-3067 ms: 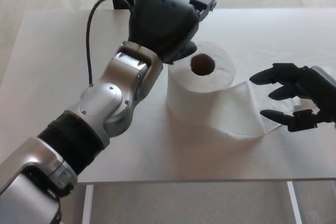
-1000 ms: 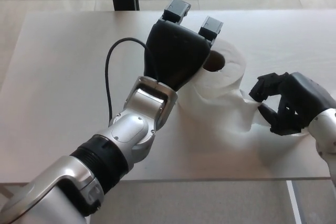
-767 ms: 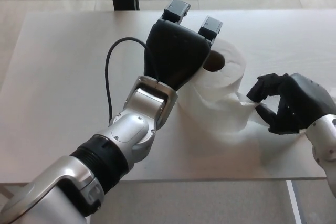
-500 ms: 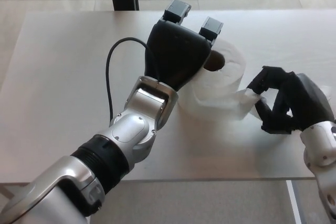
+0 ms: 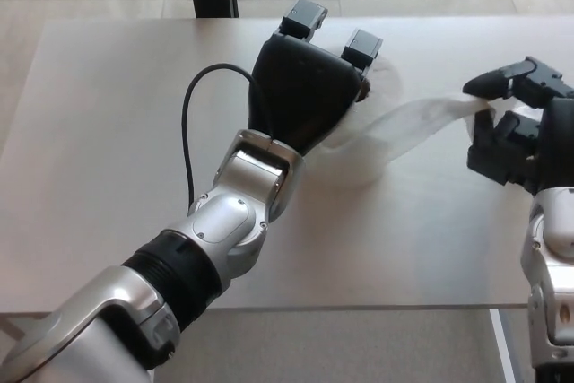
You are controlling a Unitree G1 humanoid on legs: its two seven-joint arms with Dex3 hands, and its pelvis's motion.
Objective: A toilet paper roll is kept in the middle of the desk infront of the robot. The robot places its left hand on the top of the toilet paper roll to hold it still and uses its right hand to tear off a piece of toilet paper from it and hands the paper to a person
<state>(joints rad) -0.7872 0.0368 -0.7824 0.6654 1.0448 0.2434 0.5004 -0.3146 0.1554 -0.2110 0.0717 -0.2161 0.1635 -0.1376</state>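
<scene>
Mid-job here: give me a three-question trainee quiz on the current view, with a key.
1. True or false: the left hand rests on top of the toilet paper roll.
2. The right hand holds: A) a cable B) the paper strip C) nothing.
3. Fill in: the strip is ___ joined to the roll.

Key: 1 true. 2 B. 3 still; it stretches unbroken above the desk.
</scene>
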